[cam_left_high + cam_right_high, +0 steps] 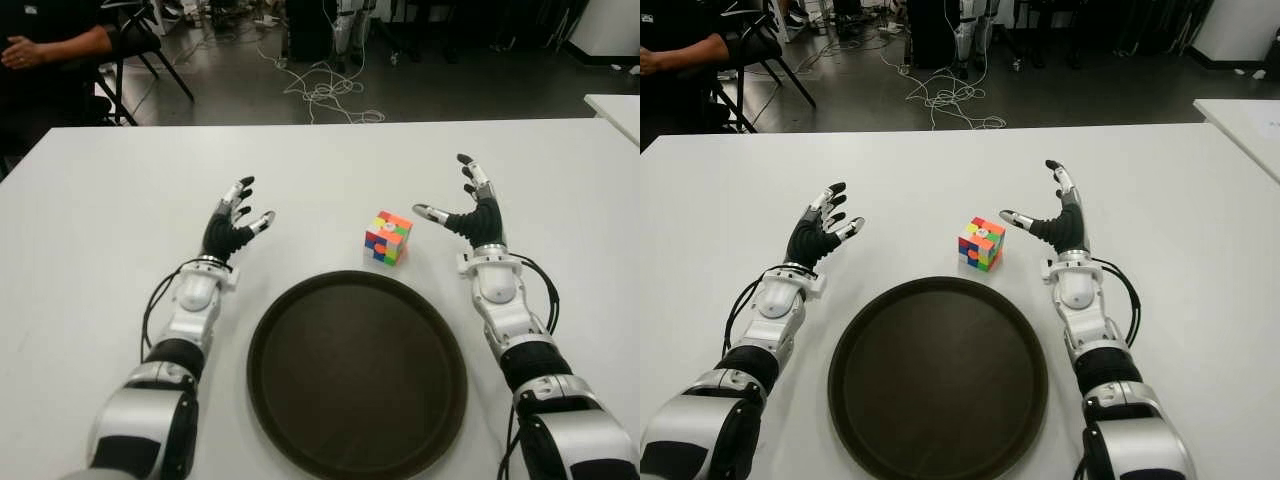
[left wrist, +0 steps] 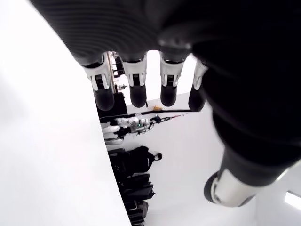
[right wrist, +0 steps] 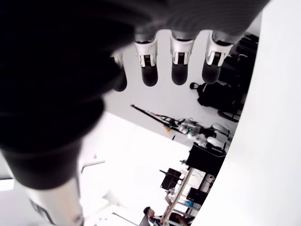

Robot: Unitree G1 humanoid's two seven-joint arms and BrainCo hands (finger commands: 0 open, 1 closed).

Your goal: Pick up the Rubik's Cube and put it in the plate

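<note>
The Rubik's Cube (image 1: 387, 237) stands on the white table (image 1: 120, 180), just beyond the far rim of a round dark brown plate (image 1: 356, 372) that holds nothing. My right hand (image 1: 462, 205) is a little to the right of the cube, apart from it, fingers spread and thumb pointing toward it. On the left, my left hand (image 1: 240, 218) shows with fingers relaxed and nothing in it, well away from the cube. Both wrist views show straight fingers (image 2: 137, 87) and fingers (image 3: 178, 61) holding nothing.
A person's arm (image 1: 55, 47) and a black chair (image 1: 135, 45) are beyond the table's far left corner. Cables (image 1: 320, 90) lie on the floor behind the table. Another white table's corner (image 1: 615, 110) shows at the far right.
</note>
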